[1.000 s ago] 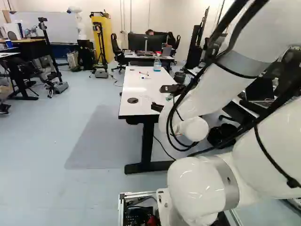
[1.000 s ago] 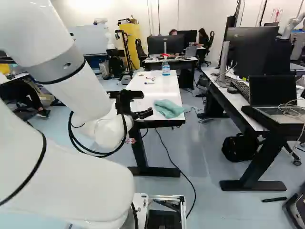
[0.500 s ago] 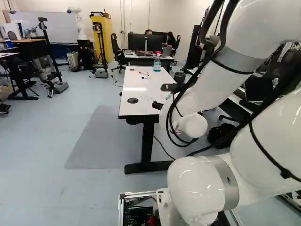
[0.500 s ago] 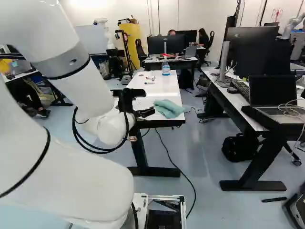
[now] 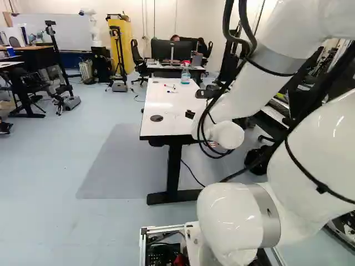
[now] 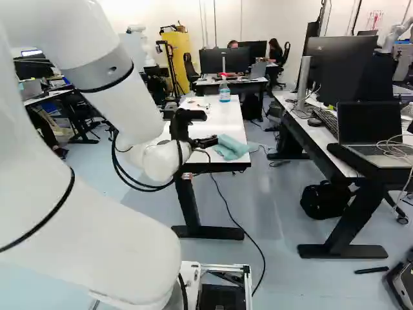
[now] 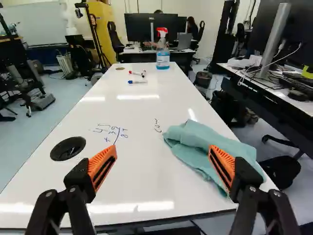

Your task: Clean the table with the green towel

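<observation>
At the near end of the white table [image 7: 142, 171], I've got the gripper [image 6: 213, 140] spread wide, holding nothing. Green towel [image 6: 230, 148] lies crumpled on the tabletop, near corner, right side of the right base view's table.

On the table [image 7: 132, 166]: towel [image 7: 198, 142] at near right corner, markers [image 7: 137, 82] farther back, bottle [image 7: 163, 59] behind them

A spray bottle [image 7: 163, 59] with red top stands upright near some markers [image 7: 137, 82]. At the right of the right base view, an open laptop [image 6: 370, 123] is before a large monitor [image 6: 340, 68], and a black bag [image 6: 321, 200] lies on the floor [image 6: 274, 213]. Beside the far whiteboard [image 5: 50, 30] there is probably another robot [image 5: 95, 34], quite small to see.
</observation>
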You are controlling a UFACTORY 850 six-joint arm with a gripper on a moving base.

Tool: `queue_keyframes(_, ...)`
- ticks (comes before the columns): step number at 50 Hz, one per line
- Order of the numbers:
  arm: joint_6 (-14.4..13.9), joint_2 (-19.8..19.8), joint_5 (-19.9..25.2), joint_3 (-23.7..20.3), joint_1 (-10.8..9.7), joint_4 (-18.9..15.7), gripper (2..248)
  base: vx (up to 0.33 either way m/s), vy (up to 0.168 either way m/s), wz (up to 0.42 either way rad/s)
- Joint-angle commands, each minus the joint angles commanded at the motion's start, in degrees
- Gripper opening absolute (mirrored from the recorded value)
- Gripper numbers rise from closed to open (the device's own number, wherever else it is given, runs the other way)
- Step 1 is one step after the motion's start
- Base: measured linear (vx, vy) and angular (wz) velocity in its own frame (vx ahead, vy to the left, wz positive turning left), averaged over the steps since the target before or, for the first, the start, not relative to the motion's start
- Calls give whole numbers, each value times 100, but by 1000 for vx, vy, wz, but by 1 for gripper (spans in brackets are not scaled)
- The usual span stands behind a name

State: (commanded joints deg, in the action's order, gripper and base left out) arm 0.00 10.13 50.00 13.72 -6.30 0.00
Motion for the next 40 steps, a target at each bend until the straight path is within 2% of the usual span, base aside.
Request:
queue_keyframes(13, 0, -72, 0, 254, -249, 0, 247, 0, 0, 0)
queue_keyframes(40, 0, -701, -124, 848, -729, 0, 247, 0, 0, 0)
